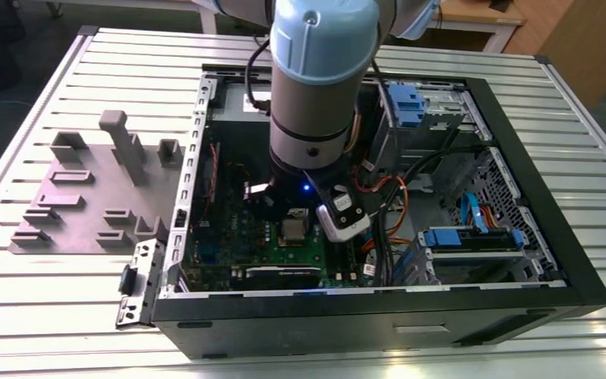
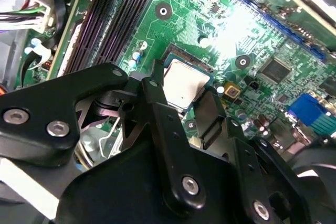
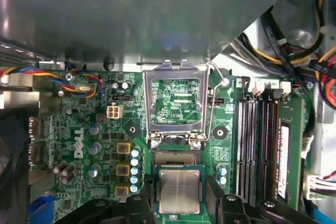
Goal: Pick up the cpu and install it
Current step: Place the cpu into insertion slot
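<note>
The cpu (image 3: 179,190), a small flat silver square, hangs just over the motherboard's open socket (image 3: 176,157), whose contact rows show past one edge. My gripper (image 3: 179,205) is shut on it, with one black finger (image 3: 140,205) at each of two opposite edges. In the second wrist view the cpu (image 2: 182,83) sits between the same fingers (image 2: 153,95) of the gripper (image 2: 181,103). In the exterior view the gripper (image 1: 294,227) reaches down inside the computer case (image 1: 555,237), low over the green motherboard (image 1: 230,260).
The silver socket frame (image 3: 176,103) stands flipped open beside the socket, with its wire lever (image 3: 211,103) raised. Memory slots (image 3: 257,145) run close by. Cables (image 1: 409,189) and blue drive brackets (image 1: 472,237) fill the case's right side. A grey fixture plate (image 1: 92,197) lies left of the case.
</note>
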### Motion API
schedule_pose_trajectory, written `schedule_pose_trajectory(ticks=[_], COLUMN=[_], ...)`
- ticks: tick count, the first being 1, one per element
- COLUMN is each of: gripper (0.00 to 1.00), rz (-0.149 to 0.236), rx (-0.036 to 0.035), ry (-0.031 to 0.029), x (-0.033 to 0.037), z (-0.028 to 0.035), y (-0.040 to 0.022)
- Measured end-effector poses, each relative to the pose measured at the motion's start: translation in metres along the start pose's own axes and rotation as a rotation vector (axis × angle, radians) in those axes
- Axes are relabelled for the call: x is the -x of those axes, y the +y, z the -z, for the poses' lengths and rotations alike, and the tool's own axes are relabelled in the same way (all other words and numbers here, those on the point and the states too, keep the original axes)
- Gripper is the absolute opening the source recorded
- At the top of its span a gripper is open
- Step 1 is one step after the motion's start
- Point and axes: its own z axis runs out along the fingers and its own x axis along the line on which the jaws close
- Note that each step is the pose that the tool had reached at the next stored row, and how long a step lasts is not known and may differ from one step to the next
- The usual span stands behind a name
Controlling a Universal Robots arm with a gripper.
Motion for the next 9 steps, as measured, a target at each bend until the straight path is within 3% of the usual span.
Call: schedule_pose_trajectory(ticks=[9], gripper=[0.47], rz=[-0.005], rx=[0.0001], ry=[0.0001], x=[-0.0004], z=[-0.0071], y=[0.0])
